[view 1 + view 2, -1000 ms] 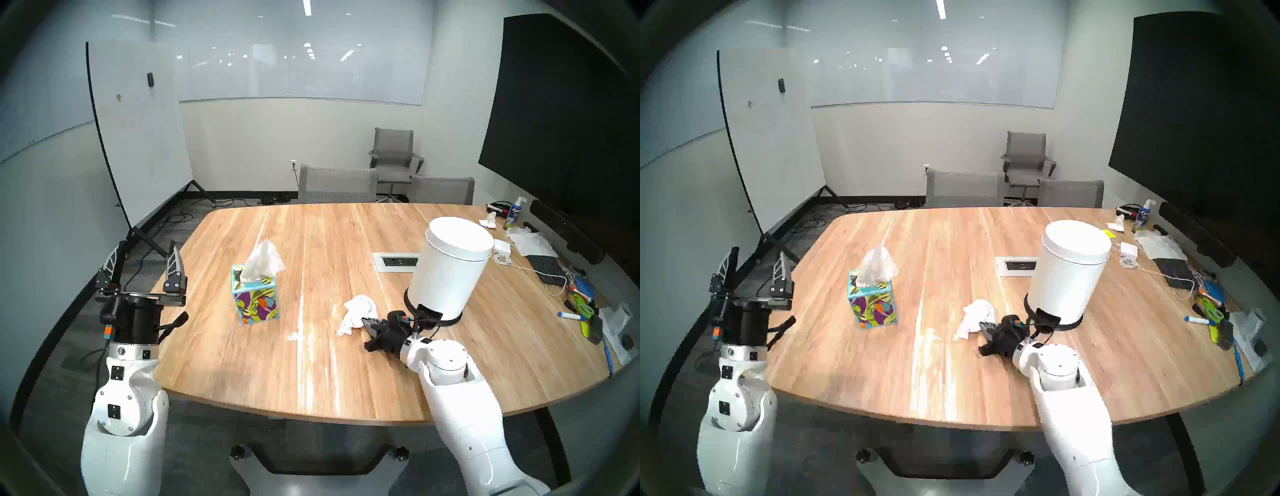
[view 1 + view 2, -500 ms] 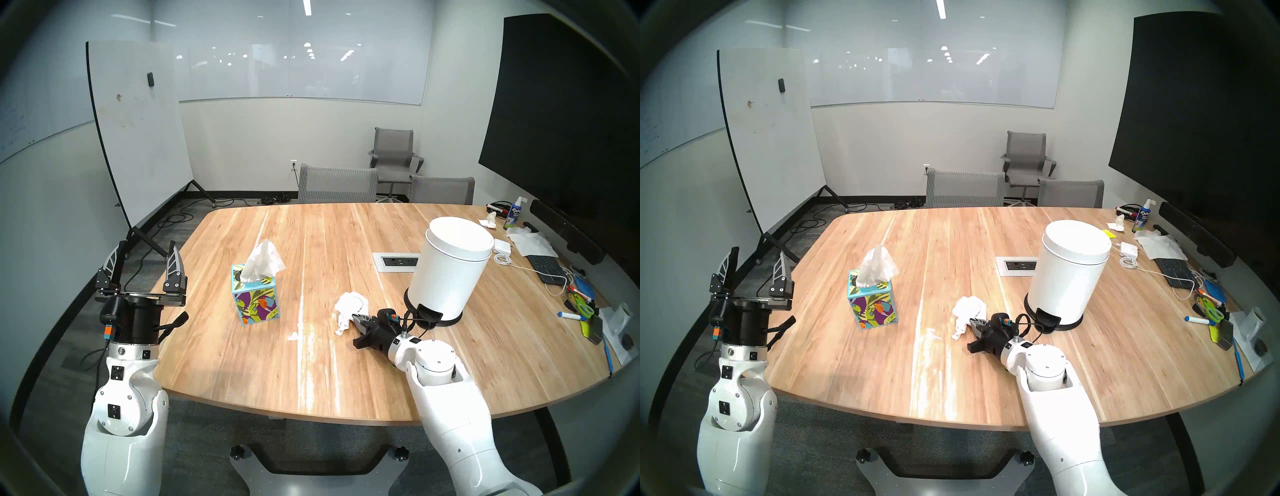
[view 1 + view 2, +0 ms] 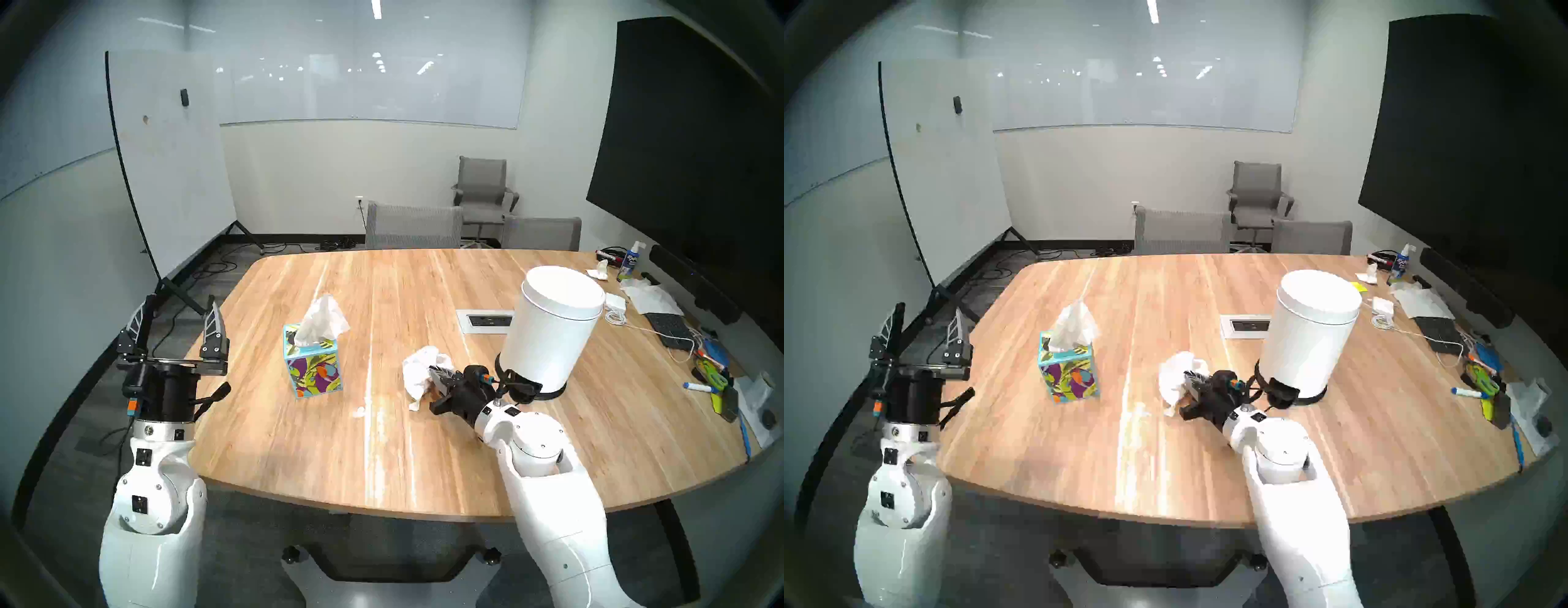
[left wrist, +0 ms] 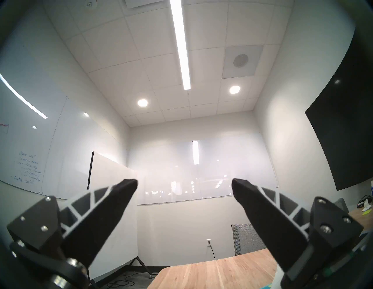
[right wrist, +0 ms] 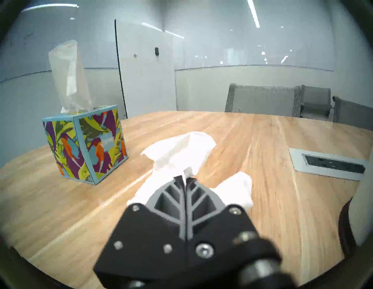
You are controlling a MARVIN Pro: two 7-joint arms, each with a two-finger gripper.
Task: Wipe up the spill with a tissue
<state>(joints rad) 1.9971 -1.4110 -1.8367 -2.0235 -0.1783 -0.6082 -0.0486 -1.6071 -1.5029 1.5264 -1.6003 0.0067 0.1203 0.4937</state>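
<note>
My right gripper [image 3: 436,374] [image 5: 185,178] is shut on a crumpled white tissue [image 3: 420,369] [image 3: 1175,373] [image 5: 181,153], low over the wooden table [image 3: 424,467], and the tissue's lower end trails on the wood. A small pale whitish blot of the spill [image 3: 359,411] lies a short way left of the tissue, on my side of it. The colourful tissue box [image 3: 313,361] [image 3: 1069,373] [image 5: 84,145] stands further left with a tissue sticking up. My left gripper [image 3: 176,322] [image 3: 924,329] [image 4: 184,185] is open, empty and pointing up beside the table's left edge.
A white pedal bin [image 3: 551,327] [image 3: 1310,331] stands just right of my right wrist, its black pedal [image 3: 524,384] close to the cable. A power outlet plate [image 3: 488,320] sits behind. Markers, cables, a spray bottle [image 3: 630,261] and papers crowd the right edge.
My right gripper has carried the tissue up and slightly to the left, and the wrist has turned. The left arm has not moved.
</note>
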